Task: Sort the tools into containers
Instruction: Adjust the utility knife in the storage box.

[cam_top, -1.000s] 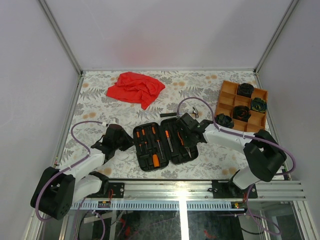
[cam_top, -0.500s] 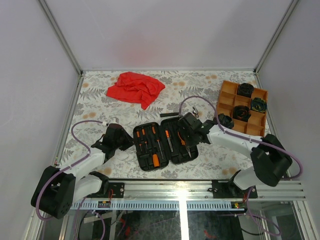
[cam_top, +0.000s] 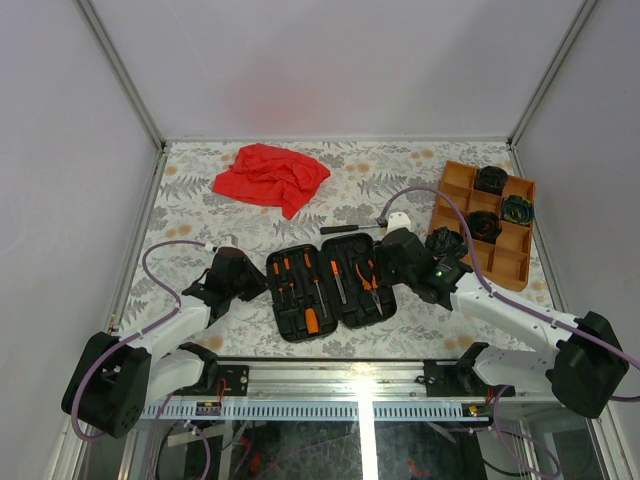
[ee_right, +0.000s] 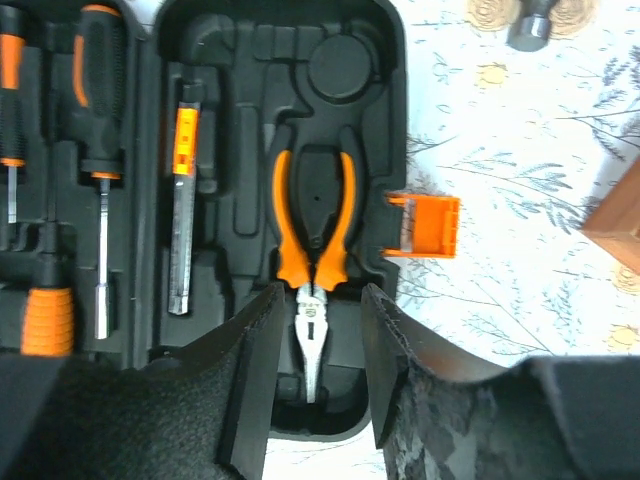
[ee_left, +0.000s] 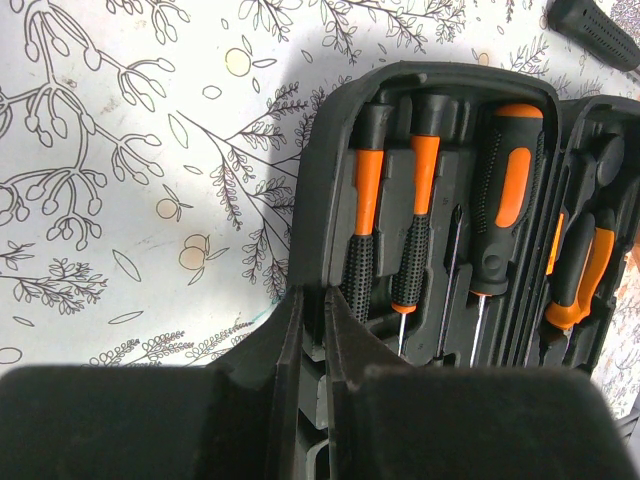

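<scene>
The right claw (ee_right: 318,300) hangs with its fingers apart and nothing held, straddling the steel nose of the pliers (ee_right: 284,228), which lie directly under it in their moulded slot in the case (ee_right: 395,120). The risk is closest in: if a finger brushes that nose as the claw pulls away, the pliers could be levered out, and they may not be pressed fully home, which would stop the lid shutting. Just right of the claw the orange latch (ee_right: 425,225) sticks out and could be snagged, dragging the case. Beyond the case the hammer (cam_top: 350,229) lies on the surface, unsorted. The left claw (ee_left: 312,320) is pinched narrow at the case's far-left end; whether it grips the rim I cannot tell. A second ago the right claw sat shut over the pliers; it has since opened and backed off rightward, leaving them visible from above.
</scene>
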